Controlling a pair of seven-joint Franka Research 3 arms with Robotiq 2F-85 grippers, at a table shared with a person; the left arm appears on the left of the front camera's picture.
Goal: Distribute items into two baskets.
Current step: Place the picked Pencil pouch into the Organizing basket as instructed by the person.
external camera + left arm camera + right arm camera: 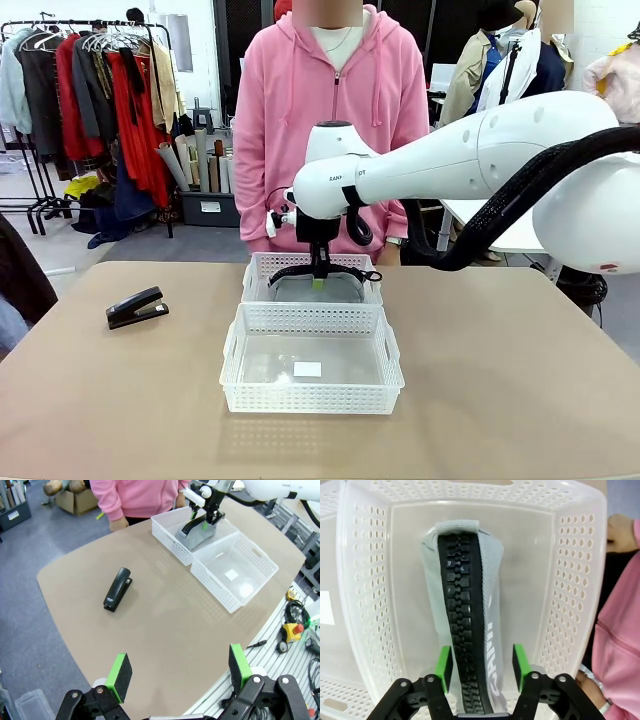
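The grey pouch (pixel 465 605) with its black zipper lies inside the far basket (pixel 262 266), closest to the person. My right gripper (pixel 481 667) hangs low over it, open, its green pads standing on either side of the pouch's end with a gap on one side. The front view shows the same gripper (pixel 318 283) down inside that basket. The near basket (pixel 310 400) holds nothing but its label. The black stapler (pixel 136 307) rests on the table to the left, also seen as the stapler (pixel 117 589) ahead of my open left gripper (pixel 177 672), which is high above the table edge.
A person in a pink hoodie (pixel 330 110) stands at the far edge, a hand (pixel 620 530) close beside the far basket. The two baskets touch end to end at the table's middle. Bare tabletop (pixel 520 360) spreads to the right and front.
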